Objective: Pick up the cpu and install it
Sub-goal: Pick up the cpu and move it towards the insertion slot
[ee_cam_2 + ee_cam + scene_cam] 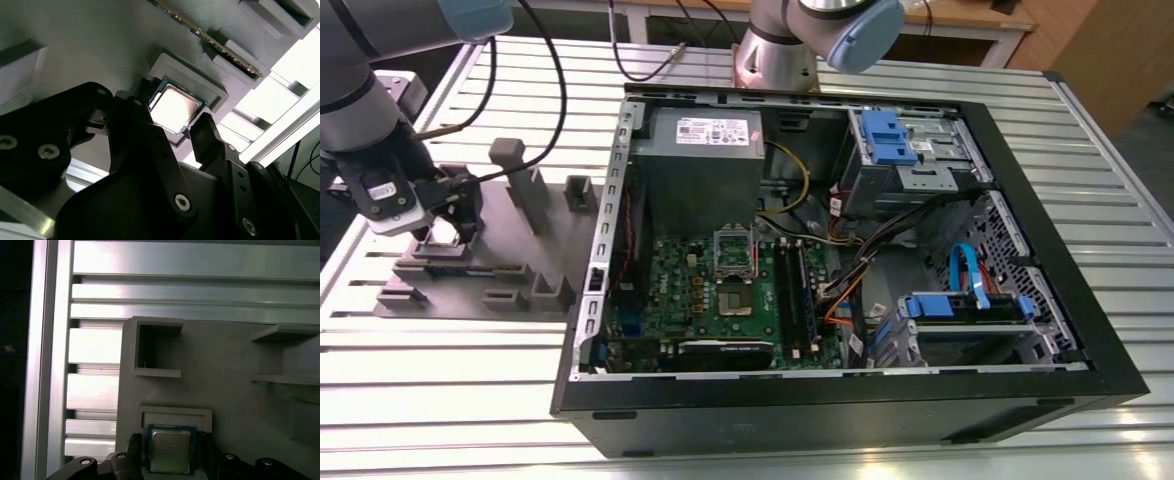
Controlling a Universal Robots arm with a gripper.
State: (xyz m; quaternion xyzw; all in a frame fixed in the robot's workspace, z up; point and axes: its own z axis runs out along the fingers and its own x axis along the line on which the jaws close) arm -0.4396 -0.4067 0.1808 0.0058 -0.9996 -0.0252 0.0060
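Note:
The cpu (176, 106) (170, 450), a small square chip with a silvery top, lies flat in a shallow recess of the grey fixture (494, 250) at the exterior view's left. My gripper (440, 232) (172, 114) (170, 452) is lowered over it and open. Its black fingers (207, 137) stand close on either side of the chip, with thin gaps showing in the first wrist view. Inside the open computer case, the green motherboard (720, 320) carries the square socket (736, 300), whose metal frame (735, 250) is tipped up.
The black computer case (854, 400) lies open on the slatted aluminium table (440, 380), to the exterior view's right of the fixture. Grey upright blocks (520, 180) rise from the fixture near my gripper. A thin board (215, 42) sits edge-on in a fixture slot. Cables cross the case.

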